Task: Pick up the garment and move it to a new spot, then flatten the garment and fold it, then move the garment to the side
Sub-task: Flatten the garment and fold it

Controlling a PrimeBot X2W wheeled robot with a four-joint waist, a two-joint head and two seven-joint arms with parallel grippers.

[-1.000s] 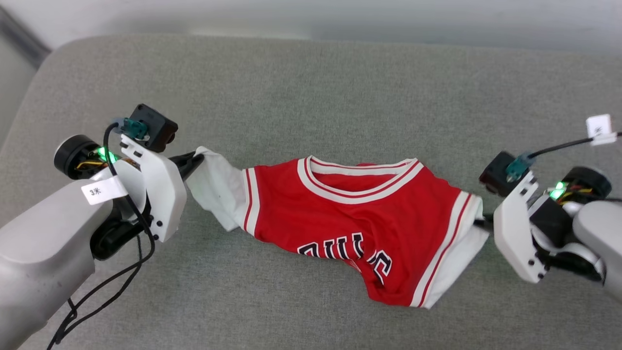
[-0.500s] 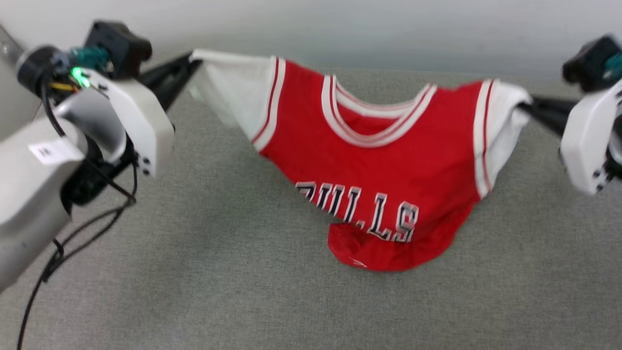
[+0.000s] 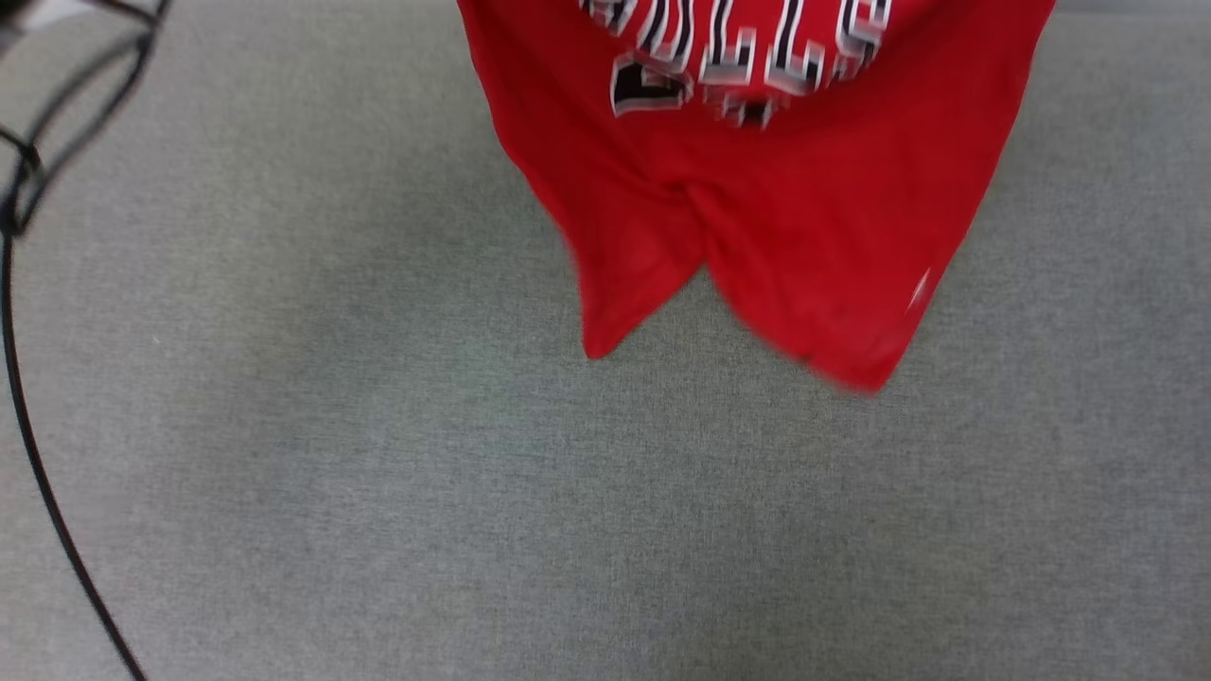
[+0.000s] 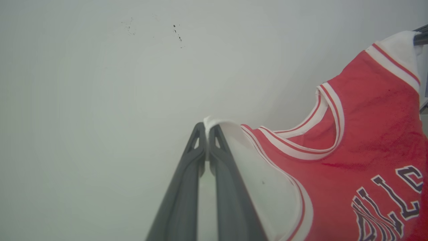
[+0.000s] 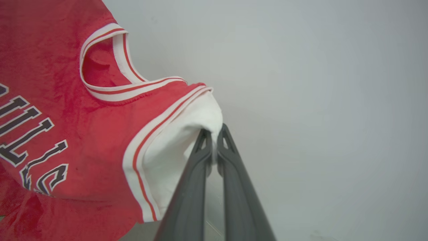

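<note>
Head view: the garment (image 3: 757,218) hangs down from the top edge, red body with black-and-white lettering at the top. Its lower hem ends in two points over the grey upholstered surface (image 3: 378,492). Whether the hem touches that surface cannot be told, as the cloth is blurred. A black cable (image 3: 28,454) runs down the left edge.

Left wrist view: the left gripper (image 4: 207,129) has its fingers pressed together on the edge of one white sleeve. The garment (image 4: 361,140) stretches away to the right, neckline uppermost, in front of a pale wall (image 4: 100,100).

Right wrist view: the right gripper (image 5: 214,132) has its fingers closed together, pinching the other white sleeve. The garment (image 5: 83,120) hangs to the left.
</note>
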